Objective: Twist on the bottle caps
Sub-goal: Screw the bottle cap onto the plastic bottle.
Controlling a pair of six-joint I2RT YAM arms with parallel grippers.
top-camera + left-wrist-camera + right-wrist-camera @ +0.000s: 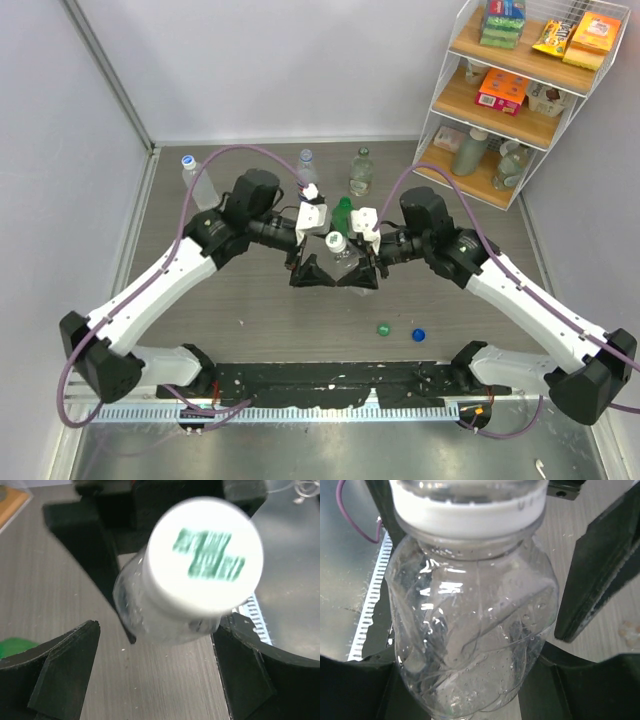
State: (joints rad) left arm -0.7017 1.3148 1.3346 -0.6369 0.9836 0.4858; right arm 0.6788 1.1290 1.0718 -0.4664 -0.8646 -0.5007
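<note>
Cap print: green marking on the white cap (202,560), blurred, unreadable.
Left gripper (157,630): jaws spread wide either side of the white cap, not gripping.
Right gripper (470,685): grasping the clear bottle (470,620), upright at mid-table.
Loose: green cap (383,327), blue cap (418,335), on the table.

White cap (202,560) w/ blurred green print on top. Clear bottle (470,630) colourless, see-thru. Loose green cap (383,328) & blue cap (418,335) on grey wood-grain table (260,305). Green bottle (343,212) translucent. Arms (170,280) white w/ black joints; cables (262,149) purple. L gripper (159,627) matt black. Rack (465,95) white wire, tan wood boards, holding orange pack (596,32), green pack (503,25), red box (502,88).
</note>
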